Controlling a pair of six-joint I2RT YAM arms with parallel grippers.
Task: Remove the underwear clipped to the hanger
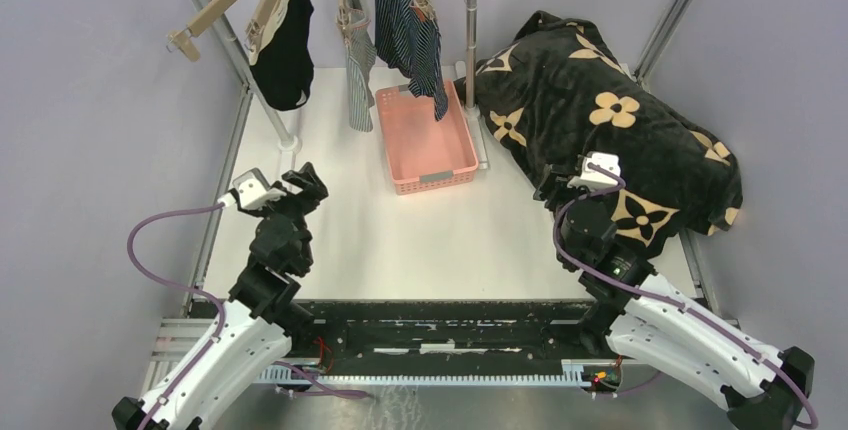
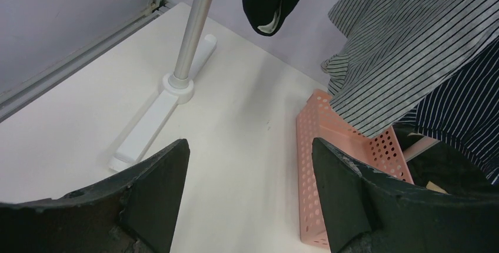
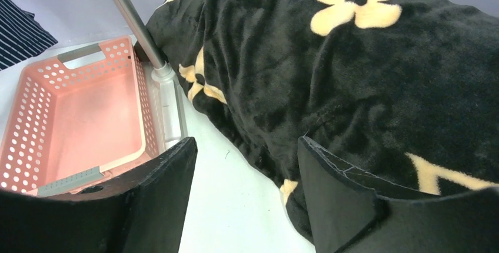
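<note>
The plain black underwear (image 1: 285, 55), the grey-and-white striped underwear (image 1: 358, 75) and the navy striped underwear (image 1: 412, 35) hang clipped to tan wooden hangers (image 1: 213, 12). They look light and floppy; pinch a low edge. The left gripper (image 2: 250, 165) and right gripper (image 3: 247, 159) gape wide, holding nothing.

Our left arm (image 1: 275, 247) and right arm (image 1: 655, 328) alike: white shells, black joints, purple cables (image 1: 131, 245), black wedge fingers (image 2: 156, 191).

The white table (image 1: 400, 240) carries a pink perforated basket (image 1: 432, 181), a black flower-patterned blanket (image 1: 600, 140) to its right, and the rack's white feet (image 2: 144, 132) — all resting directly on it.
</note>
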